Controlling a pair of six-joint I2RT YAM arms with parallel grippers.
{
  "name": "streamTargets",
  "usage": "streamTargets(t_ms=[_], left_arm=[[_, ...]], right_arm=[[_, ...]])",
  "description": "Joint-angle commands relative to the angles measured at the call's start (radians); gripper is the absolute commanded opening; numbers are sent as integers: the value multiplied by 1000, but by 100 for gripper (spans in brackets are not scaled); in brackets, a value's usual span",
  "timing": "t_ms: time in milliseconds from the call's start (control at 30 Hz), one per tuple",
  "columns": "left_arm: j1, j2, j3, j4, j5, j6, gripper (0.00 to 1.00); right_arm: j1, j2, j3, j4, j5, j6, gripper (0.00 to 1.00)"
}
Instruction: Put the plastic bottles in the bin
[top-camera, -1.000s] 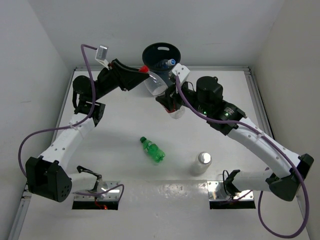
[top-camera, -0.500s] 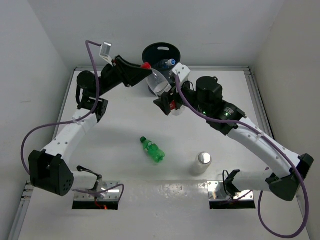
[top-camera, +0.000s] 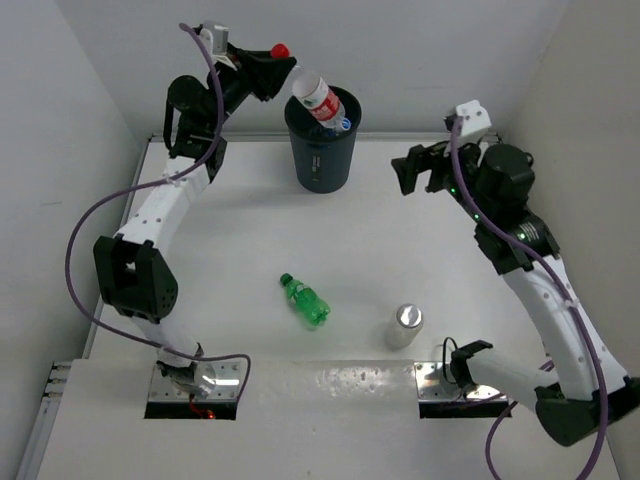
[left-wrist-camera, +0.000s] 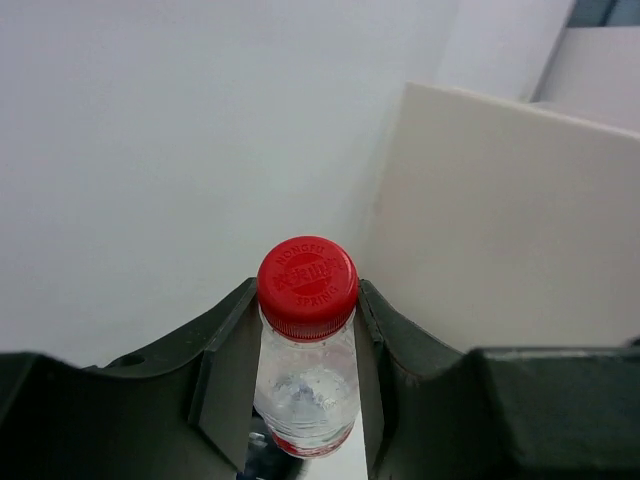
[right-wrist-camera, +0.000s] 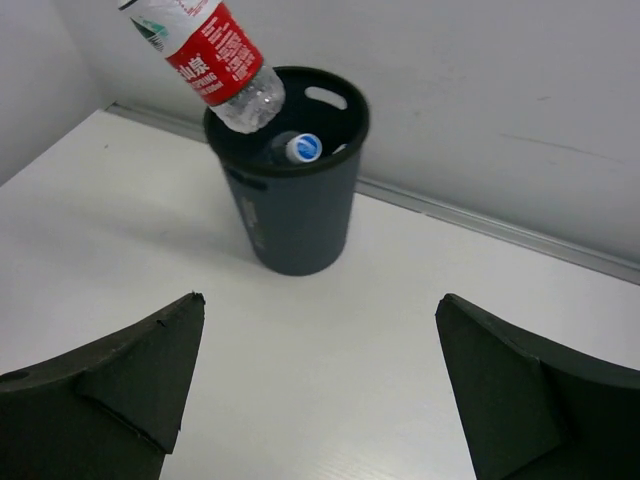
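A matte white table (top-camera: 250, 240) sits boxed in by plain white walls (top-camera: 430, 60). At its 12 o'clock edge stands the dark grey round tapered plastic bin (top-camera: 322, 160), with a blue-capped clear bottle (right-wrist-camera: 300, 148) inside. The left gripper (left-wrist-camera: 306, 340) is clamped on the neck of a clear plastic bottle with red cap and red-white label (top-camera: 315, 92), which tilts base-down over the bin's 11 o'clock rim. The right gripper (right-wrist-camera: 315, 390), at 2 o'clock, hangs with its fingers wide apart. A green plastic bottle (top-camera: 305, 300) lies near the centre. A pale silvery-topped bottle (top-camera: 403, 326) stands at 5 o'clock.

bin (top-camera: 322, 165) dark grey | held bottle (left-wrist-camera: 305, 385) red cap | fallen bottle (top-camera: 306, 301) green
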Motion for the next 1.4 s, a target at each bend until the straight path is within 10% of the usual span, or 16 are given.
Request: streamTargets(t_ms=[0, 667, 767, 800, 900, 1367], left_arm=[[4, 69, 105, 13, -107, 213, 0], [-68, 381, 229, 62, -296, 629, 0], [-68, 367, 205, -18, -263, 629, 30], [-68, 358, 180, -45, -224, 620, 62], [-68, 334, 180, -123, -171, 583, 96], [30, -94, 79, -337, 24, 457, 100]], right_arm=[[-72, -62, -30, -13, -17, 18, 96], [-182, -137, -149, -146, -98, -11, 96], [-185, -97, -125, -228, -161, -61, 96], [-182, -77, -102, -295, -173, -73, 96], [-178, -11, -48, -445, -264, -151, 96], [53, 46, -53, -930, -396, -508, 93]])
